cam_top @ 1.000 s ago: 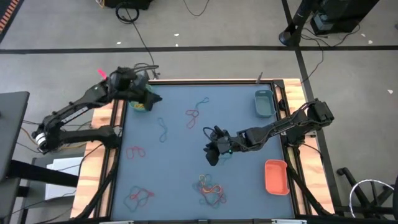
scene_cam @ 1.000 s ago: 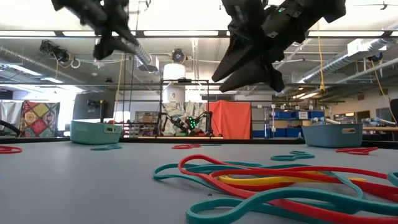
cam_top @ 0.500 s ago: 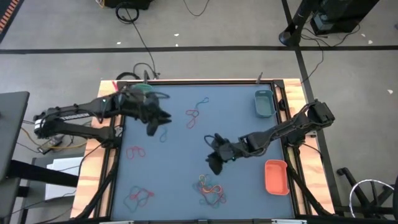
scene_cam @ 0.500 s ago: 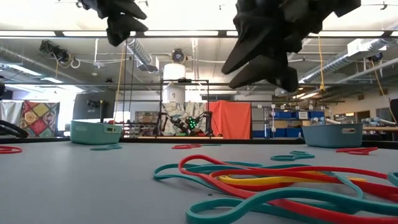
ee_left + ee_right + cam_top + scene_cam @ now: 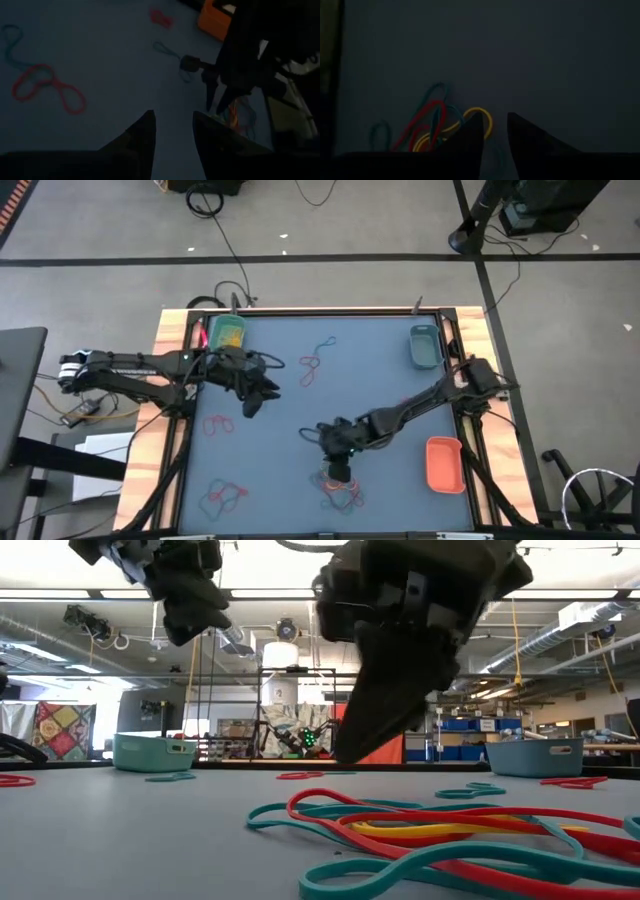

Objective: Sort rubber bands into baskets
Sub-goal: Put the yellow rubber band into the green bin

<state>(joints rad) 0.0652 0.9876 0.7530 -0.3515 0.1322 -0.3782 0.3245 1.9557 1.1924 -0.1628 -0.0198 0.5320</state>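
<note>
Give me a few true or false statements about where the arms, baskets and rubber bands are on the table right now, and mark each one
1. The right gripper hangs over the mixed pile of rubber bands near the table's front edge. True.
2. The green basket sits beside the orange-red basket. False: they are at opposite sides of the table.
3. The left gripper holds a rubber band. False: nothing shows between its open fingers.
4. The teal basket is at the table's far right corner. True.
</note>
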